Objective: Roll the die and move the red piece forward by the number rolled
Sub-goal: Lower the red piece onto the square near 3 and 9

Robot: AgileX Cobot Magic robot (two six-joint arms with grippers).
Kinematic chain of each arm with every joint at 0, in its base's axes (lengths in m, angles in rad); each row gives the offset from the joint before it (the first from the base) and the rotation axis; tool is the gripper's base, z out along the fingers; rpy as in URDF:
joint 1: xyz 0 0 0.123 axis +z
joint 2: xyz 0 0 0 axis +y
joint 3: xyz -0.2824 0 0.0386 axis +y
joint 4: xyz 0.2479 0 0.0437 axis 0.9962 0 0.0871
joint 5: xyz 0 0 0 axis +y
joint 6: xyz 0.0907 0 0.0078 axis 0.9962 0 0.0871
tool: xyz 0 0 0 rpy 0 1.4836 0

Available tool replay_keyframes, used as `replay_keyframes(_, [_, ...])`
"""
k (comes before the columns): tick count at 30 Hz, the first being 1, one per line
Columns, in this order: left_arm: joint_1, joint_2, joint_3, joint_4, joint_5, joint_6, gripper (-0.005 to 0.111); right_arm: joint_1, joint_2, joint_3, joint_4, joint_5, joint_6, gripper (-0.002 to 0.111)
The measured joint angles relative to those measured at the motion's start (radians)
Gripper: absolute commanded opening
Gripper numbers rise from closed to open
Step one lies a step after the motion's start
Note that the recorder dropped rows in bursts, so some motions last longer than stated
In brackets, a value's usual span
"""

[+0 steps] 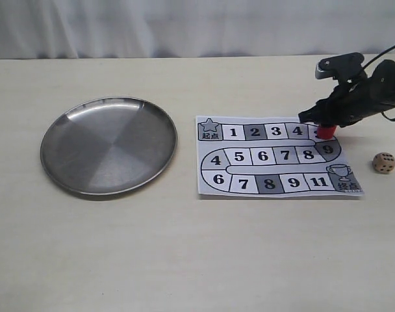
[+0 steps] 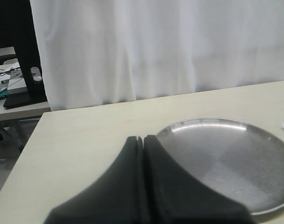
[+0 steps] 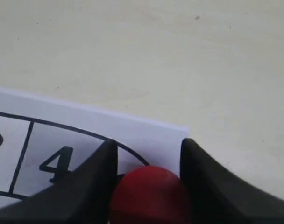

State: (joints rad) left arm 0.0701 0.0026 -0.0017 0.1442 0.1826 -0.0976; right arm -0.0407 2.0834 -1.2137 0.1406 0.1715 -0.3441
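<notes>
The red piece (image 1: 325,132) stands on the paper board (image 1: 249,185), on the top-row square just past the 4. My right gripper (image 1: 319,122) comes down over it from the right. In the right wrist view both fingers (image 3: 198,168) press against the sides of the red piece (image 3: 151,196), so my right gripper (image 3: 149,142) is shut on it. The die (image 1: 383,162), a tan cube with dark pips, lies on the table to the right of the board, apart from it. My left gripper (image 2: 143,138) is shut and empty, out of the exterior view.
A round metal plate (image 1: 109,145) sits left of the board; in the left wrist view the plate (image 2: 235,158) lies just beyond my left fingers. A white curtain hangs behind the table's far edge.
</notes>
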Motion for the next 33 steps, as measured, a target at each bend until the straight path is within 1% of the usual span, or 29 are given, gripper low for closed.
replay_keyframes(5, [0.000, 0.000, 0.000, 0.000, 0.000, 0.000, 0.000, 0.000, -0.003, 0.000, 0.000, 0.003, 0.000, 0.004])
replay_keyframes(7, [0.000, 0.000, 0.000, 0.000, 0.000, 0.000, 0.000, 0.000, -0.019, 0.002, 0.000, 0.035, 0.000, 0.004])
replay_keyframes(11, [0.000, 0.000, 0.000, 0.000, 0.000, 0.000, 0.000, 0.000, -0.088, 0.006, 0.000, 0.100, 0.000, 0.004])
replay_keyframes(16, [0.000, 0.000, 0.000, 0.000, 0.000, 0.000, 0.000, 0.000, -0.191, 0.006, 0.002, 0.135, 0.000, 0.004])
replay_keyframes(20, [0.000, 0.000, 0.000, 0.000, 0.000, 0.000, 0.000, 0.000, -0.209, 0.021, 0.003, 0.151, 0.009, 0.004])
replay_keyframes(23, [0.000, 0.000, 0.000, 0.000, 0.000, 0.000, 0.000, 0.000, -0.194, 0.072, 0.004, 0.118, 0.016, 0.004])
replay_keyframes(28, [0.000, 0.000, 0.000, 0.000, 0.000, 0.000, 0.000, 0.000, -0.117, 0.169, 0.004, -0.010, 0.018, 0.004])
replay_keyframes(30, [0.000, 0.000, 0.000, 0.000, 0.000, 0.000, 0.000, 0.000, -0.093, 0.179, 0.007, -0.075, 0.021, 0.004])
replay_keyframes(33, [0.000, 0.000, 0.000, 0.000, 0.000, 0.000, 0.000, 0.000, -0.075, 0.179, 0.008, -0.126, 0.023, 0.004])
